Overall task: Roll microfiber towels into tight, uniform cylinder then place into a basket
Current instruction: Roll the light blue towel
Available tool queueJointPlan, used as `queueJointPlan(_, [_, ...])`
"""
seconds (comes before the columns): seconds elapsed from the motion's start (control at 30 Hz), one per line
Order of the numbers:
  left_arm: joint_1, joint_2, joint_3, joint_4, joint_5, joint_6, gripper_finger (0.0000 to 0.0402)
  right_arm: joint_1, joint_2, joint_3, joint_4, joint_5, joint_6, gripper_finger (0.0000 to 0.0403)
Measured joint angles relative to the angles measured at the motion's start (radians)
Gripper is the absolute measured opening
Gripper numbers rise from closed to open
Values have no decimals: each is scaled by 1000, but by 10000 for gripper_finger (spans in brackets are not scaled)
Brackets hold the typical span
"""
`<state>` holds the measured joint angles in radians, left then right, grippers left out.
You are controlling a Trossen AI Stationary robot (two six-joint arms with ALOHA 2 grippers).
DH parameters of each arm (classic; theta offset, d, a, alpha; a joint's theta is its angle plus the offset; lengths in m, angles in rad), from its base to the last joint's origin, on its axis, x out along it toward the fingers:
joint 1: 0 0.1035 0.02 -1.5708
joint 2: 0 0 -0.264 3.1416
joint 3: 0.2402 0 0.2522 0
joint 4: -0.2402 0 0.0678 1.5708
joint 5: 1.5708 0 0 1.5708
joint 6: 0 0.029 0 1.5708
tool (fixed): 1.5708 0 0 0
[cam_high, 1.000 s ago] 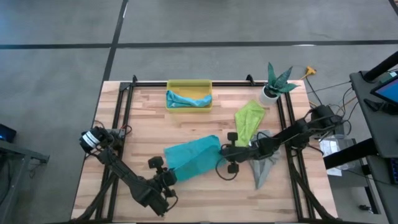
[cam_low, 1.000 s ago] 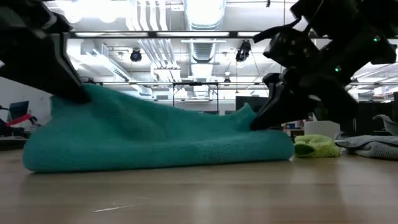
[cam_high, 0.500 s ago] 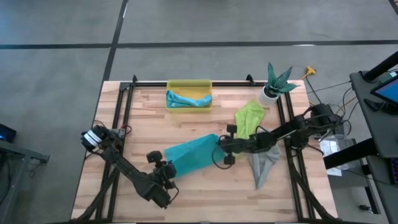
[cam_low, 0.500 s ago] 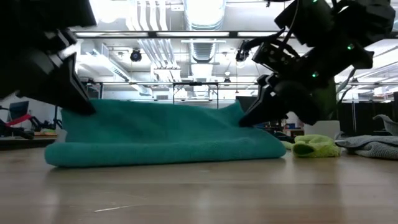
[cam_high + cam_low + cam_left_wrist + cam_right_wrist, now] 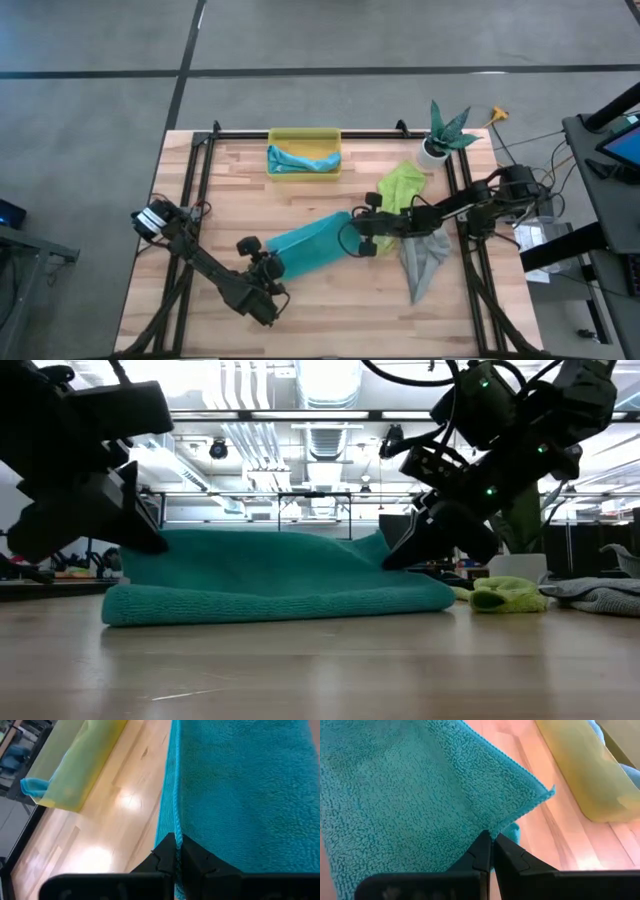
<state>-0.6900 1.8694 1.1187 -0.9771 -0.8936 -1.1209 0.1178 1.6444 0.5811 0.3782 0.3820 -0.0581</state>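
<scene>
The teal towel (image 5: 312,247) lies slantwise on the table's middle, one long edge raised a little (image 5: 270,543). My left gripper (image 5: 270,268) is shut on that edge at the towel's near-left end, and my right gripper (image 5: 352,232) is shut on it at the far-right end. The yellow basket (image 5: 304,138) stands at the far edge with a light blue towel (image 5: 300,160) in it. A lime green towel (image 5: 400,185) and a grey towel (image 5: 422,262) lie on the right. My left gripper pinches the towel's hemmed edge (image 5: 175,826) between its two fingertips, slanting down from the near-left. The edge is lifted slightly and the rest lies on the table. My right gripper pinches the same edge close to a corner (image 5: 496,826), slanting down from the right. The cloth between the two holds sags a little (image 5: 300,545).
A white plant pot (image 5: 434,150) stands at the far right corner. Black rails (image 5: 190,200) run along the table's left, right and far sides. Bare wood lies between the teal towel and the basket (image 5: 300,200) and along the near edge.
Both grippers have carried the held edge toward the far edge. The raised edge has stayed about as high. The teal towel now looks shorter and narrower and lies nearer the basket.
</scene>
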Motion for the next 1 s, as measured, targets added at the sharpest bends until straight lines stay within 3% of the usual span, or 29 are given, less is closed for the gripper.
queueJointPlan(0.6, [16, 0, -13, 6, 24, -52, 1, -22, 10, -9, 11, -24, 47, 12])
queueJointPlan(0.83, [30, 0, -24, 3, 25, -79, 57, -47, 147, -9, 142, -10, 57, 73])
queueJointPlan(1.0, [43, 0, -30, 4, 24, -79, 106, -53, 235, -4, 273, 130, 16, 122])
